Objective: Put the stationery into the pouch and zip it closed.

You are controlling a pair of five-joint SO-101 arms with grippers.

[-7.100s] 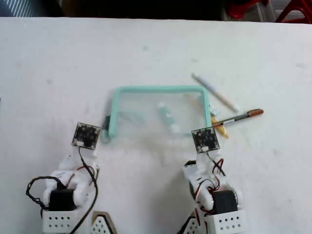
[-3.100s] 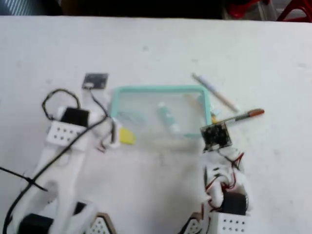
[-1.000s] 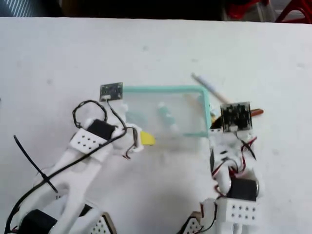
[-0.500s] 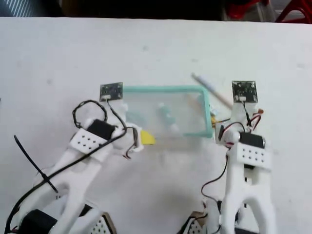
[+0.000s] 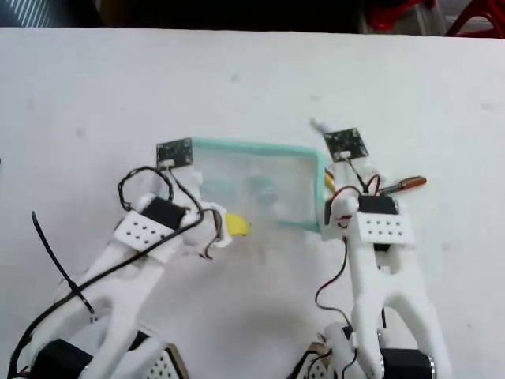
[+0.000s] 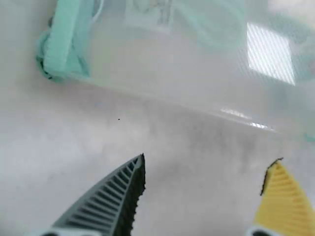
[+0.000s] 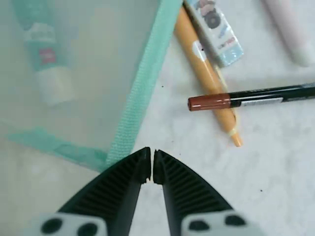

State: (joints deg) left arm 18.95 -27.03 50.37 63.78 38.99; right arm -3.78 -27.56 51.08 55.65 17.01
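In the last half second the right arm has swung in from the 3 o'clock side and now stands over the right end of the pouch [image 5: 252,183], which lies in the middle of the bench [image 5: 237,71]. The pouch's right edge has shifted toward 9 o'clock and its near corner sits skewed, so the arm seems to have nudged or dragged it.

The right tool [image 7: 151,166] is pinched almost fully together just beside that teal corner. Nothing shows between its tips, and whether it has caught any fabric cannot be told. The left arm has barely moved. The left tool [image 6: 206,164] is spread wide and empty over bare bench, at 6 o'clock of the pouch's left end.

A tube [image 7: 42,54] already sits inside the pouch. Loose at 3 o'clock of it lie an orange pencil [image 7: 209,73] close against the rim, a brown-capped pen [image 7: 246,98] across it, and a pale pen [image 7: 290,29] farther out.

Most of the stationery is not yet inside. With the pouch displaced, it probably needs steadying by the open left tool before anything is picked up.
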